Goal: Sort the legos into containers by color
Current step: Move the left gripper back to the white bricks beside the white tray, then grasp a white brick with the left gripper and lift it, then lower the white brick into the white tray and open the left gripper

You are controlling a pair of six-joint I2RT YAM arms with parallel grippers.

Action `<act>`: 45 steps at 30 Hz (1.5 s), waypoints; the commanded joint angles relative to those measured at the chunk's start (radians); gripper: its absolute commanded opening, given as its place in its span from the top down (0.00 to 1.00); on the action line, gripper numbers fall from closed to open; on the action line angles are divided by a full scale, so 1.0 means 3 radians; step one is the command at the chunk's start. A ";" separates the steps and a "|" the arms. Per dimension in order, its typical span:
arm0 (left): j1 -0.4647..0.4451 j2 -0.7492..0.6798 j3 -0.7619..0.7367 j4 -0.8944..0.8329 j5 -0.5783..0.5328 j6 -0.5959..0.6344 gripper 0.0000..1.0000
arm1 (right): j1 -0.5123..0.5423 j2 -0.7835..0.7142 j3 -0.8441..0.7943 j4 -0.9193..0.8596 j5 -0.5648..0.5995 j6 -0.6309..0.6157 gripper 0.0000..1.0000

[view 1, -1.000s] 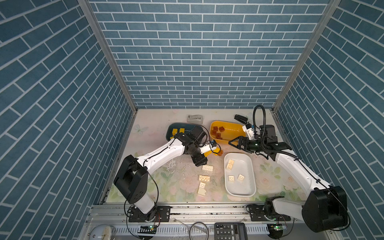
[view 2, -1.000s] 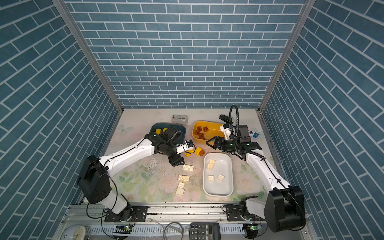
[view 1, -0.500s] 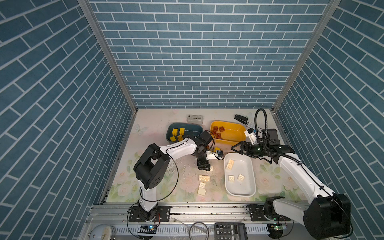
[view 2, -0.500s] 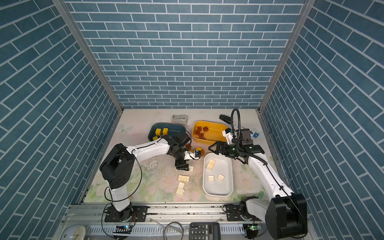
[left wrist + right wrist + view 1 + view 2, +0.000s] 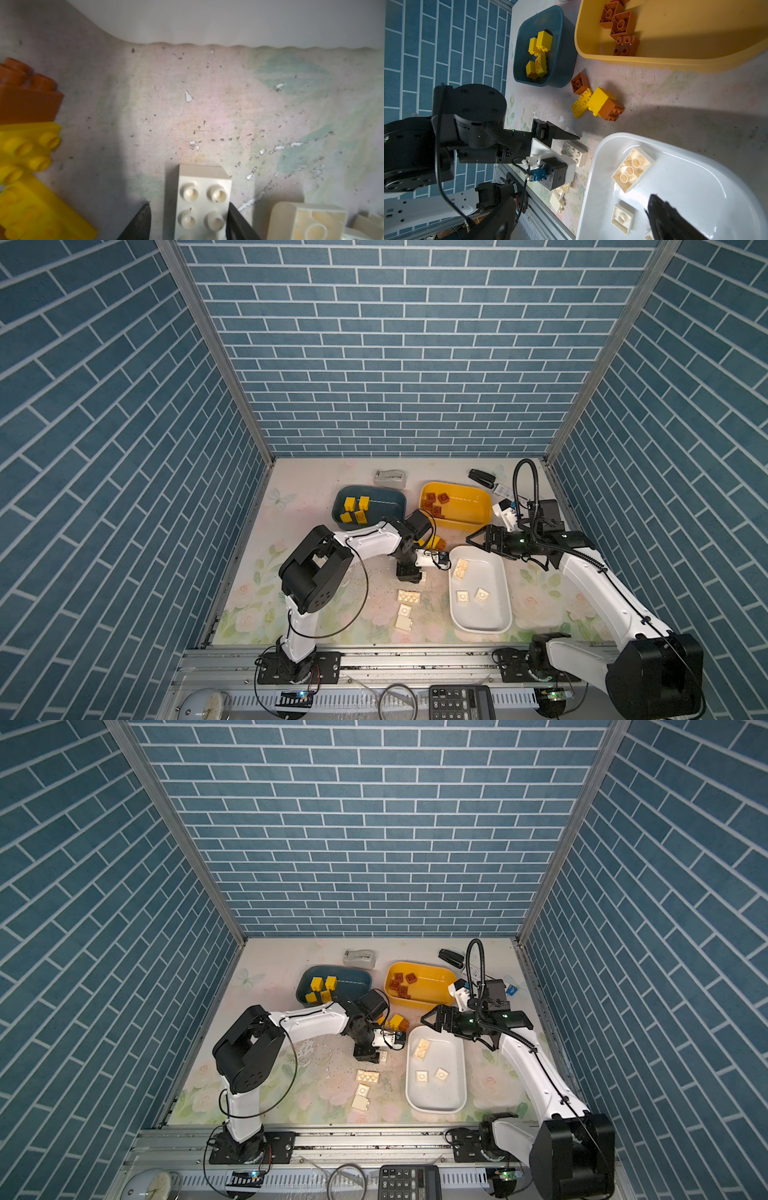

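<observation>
Closing on 1 more cream brick, with sorting past halfway.

Nearest, 3 loose cream bricks (image 5: 406,610) lie on the counter (image 5: 299,531). Just beyond, the left gripper (image 5: 189,204) straddles a 4th cream brick (image 5: 204,187), half-open, 1 finger touching, not yet clamped. The white tub (image 5: 482,618) holds 3, and the right gripper (image 5: 473,543) hovers wide and empty over its far end. A mixed cluster (image 5: 433,542) of 4 (yellow and brown) waits. Behind it, the blue tub (image 5: 386,506) holds 4 yellow and the yellow tub (image 5: 469,506) the brown ones. Since 1 second ago the left gripper has dropped and narrowed.

yellow legos (image 5: 355,510) in blue tub (image 5: 386,506), brown legos (image 5: 435,506) in yellow tub (image 5: 469,506), cream legos (image 5: 460,568) in white tub (image 5: 482,618), loose legos (image 5: 408,596) nearby
</observation>
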 commanded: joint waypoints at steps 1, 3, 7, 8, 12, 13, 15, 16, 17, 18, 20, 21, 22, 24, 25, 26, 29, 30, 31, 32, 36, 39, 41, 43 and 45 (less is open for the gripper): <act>-0.0040 0.0058 -0.0070 -0.0013 -0.0046 0.0056 0.45 | -0.0017 -0.0055 0.0020 -0.0110 -0.0012 -0.0124 0.01; -0.0046 0.0068 -0.0058 -0.0016 -0.0048 0.0054 0.53 | -0.0022 -0.0049 0.0020 -0.0113 -0.0009 -0.0125 0.01; -0.0047 0.0037 -0.0032 -0.0072 -0.0030 0.0060 0.66 | -0.0028 -0.0031 0.0035 -0.0106 -0.0016 -0.0130 0.01; -0.0046 0.0016 -0.0032 -0.0089 -0.0025 0.0062 0.68 | -0.0027 -0.0026 0.0035 -0.0101 -0.0014 -0.0127 0.01; -0.0054 -0.0131 0.0004 -0.0187 0.0028 -0.0039 0.73 | -0.0039 -0.0014 0.0040 -0.0085 -0.0016 -0.0130 0.01; -0.0061 -0.0183 0.0008 -0.0200 0.0058 -0.0089 0.73 | -0.0040 -0.0006 0.0045 -0.0085 -0.0016 -0.0131 0.01; -0.0083 -0.0326 0.0024 -0.0238 0.0124 -0.0231 0.73 | -0.0060 0.0000 0.0063 -0.0085 -0.0006 -0.0144 0.01; -0.0100 -0.0382 0.0033 -0.0260 0.0147 -0.0308 0.73 | -0.0073 0.0009 0.0073 -0.0085 -0.0007 -0.0146 0.01; -0.0120 -0.0447 0.0059 -0.0291 0.0171 -0.0444 0.73 | -0.0087 0.0015 0.0076 -0.0085 -0.0007 -0.0151 0.01; -0.0143 -0.0505 0.0095 -0.0323 0.0198 -0.0594 0.73 | -0.0102 0.0024 0.0083 -0.0085 -0.0009 -0.0151 0.01; -0.0209 -0.0606 0.0148 -0.0318 0.0239 -0.0911 0.73 | -0.0139 0.0040 0.0092 -0.0084 -0.0014 -0.0165 0.01; -0.0254 -0.0654 0.0174 -0.0287 0.0219 -0.1126 0.73 | -0.0159 0.0043 0.0096 -0.0081 -0.0010 -0.0171 0.01; -0.0283 -0.0686 0.0198 -0.0254 0.0198 -0.1336 0.73 | -0.0176 0.0043 0.0099 -0.0084 0.0000 -0.0171 0.01; -0.0346 -0.0714 0.0296 -0.0211 0.0109 -0.1847 0.73 | -0.0214 0.0044 0.0110 -0.0083 0.0026 -0.0171 0.01; -0.0372 -0.0714 0.0341 -0.0196 0.0064 -0.2090 0.73 | -0.0224 0.0049 0.0116 -0.0085 0.0044 -0.0171 0.01; -0.0396 -0.0700 0.0407 -0.0176 0.0017 -0.2377 0.73 | -0.0241 0.0057 0.0123 -0.0085 0.0066 -0.0171 0.01; -0.0502 -0.0640 0.0517 -0.0058 -0.0034 -0.3046 0.72 | -0.0268 0.0073 0.0132 -0.0058 0.0151 -0.0148 0.01; -0.0545 -0.0619 0.0537 -0.0023 -0.0099 -0.3188 0.72 | -0.0270 0.0077 0.0128 -0.0047 0.0179 -0.0137 0.01; -0.0583 -0.0582 0.0562 0.0008 -0.0145 -0.3368 0.72 | -0.0282 0.0082 0.0123 -0.0044 0.0215 -0.0132 0.01; -0.0612 -0.0543 0.0584 0.0053 -0.0152 -0.3519 0.72 | -0.0293 0.0083 0.0127 -0.0041 0.0234 -0.0133 0.01; -0.0704 -0.0408 0.0600 0.0394 -0.0209 -0.4096 0.74 | -0.0334 0.0068 0.0102 -0.0039 0.0288 -0.0139 0.01; -0.0801 -0.0256 0.0722 0.0538 -0.0287 -0.4377 0.74 | -0.0390 0.0057 0.0114 -0.0064 0.0336 -0.0168 0.01; -0.0858 -0.0134 0.0818 0.0544 -0.0388 -0.4548 0.76 | -0.0444 0.0078 0.0151 -0.0083 0.0345 -0.0208 0.01; -0.0889 -0.0011 0.0919 0.0546 -0.0433 -0.4679 0.81 | -0.0491 0.0104 0.0188 -0.0087 0.0344 -0.0240 0.01; -0.0910 0.0110 0.1018 0.0555 -0.0501 -0.4776 0.81 | -0.0536 0.0123 0.0222 -0.0103 0.0331 -0.0281 0.01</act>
